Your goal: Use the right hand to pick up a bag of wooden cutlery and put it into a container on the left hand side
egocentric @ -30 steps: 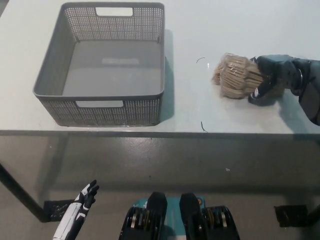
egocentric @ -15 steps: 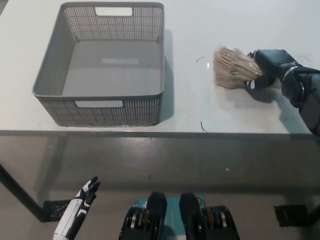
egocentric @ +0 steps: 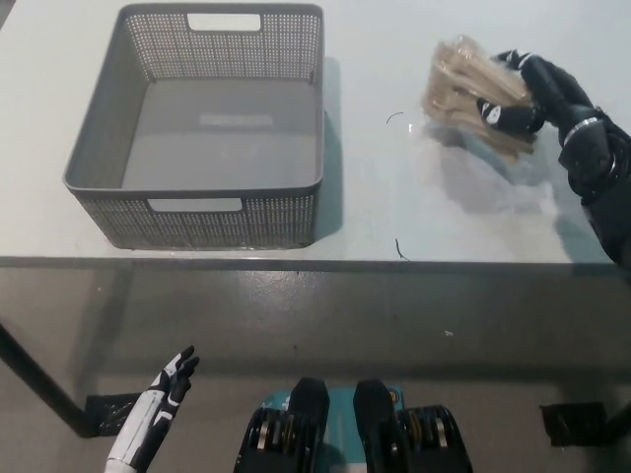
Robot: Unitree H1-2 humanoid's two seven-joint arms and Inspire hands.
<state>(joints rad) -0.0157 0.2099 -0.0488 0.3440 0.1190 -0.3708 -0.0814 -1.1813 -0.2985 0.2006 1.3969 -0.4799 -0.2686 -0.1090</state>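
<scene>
My black right hand (egocentric: 530,99) was closed around one end of the bag of wooden cutlery (egocentric: 465,84), gripping it at the far right of the table (egocentric: 385,187). The bag was clear, crinkled plastic, catching a little glare, and through it the pale tan wooden pieces showed packed side by side, their ends fanning out to the left of my fingers (egocentric: 498,110). A soft grey shadow (egocentric: 498,177) lay on the tabletop nearer than the bag and apart from it, so the bundle seemed to hang clear of the surface. Well to the left stood the container (egocentric: 197,225), a grey plastic basket, rectangular with rounded corners, its walls a fine perforated mesh, its floor smooth and solid, with a slot handle cut into the near wall and another into the far wall. It was empty and sat square on the table, its near wall close to the near edge. The tabletop was a smooth, matte, off-white sheet, marked only by two thin dark squiggles, one (egocentric: 399,248) by the near edge and one (egocentric: 394,118) between basket and bag. Below the edge the floor (egocentric: 325,325) was a dull grey-green, faintly glossy, with a dark table leg (egocentric: 35,379) slanting across the lower left. My white left hand (egocentric: 166,394) hung low at the near left, below the table, holding nothing, fingers extended and slightly apart.
</scene>
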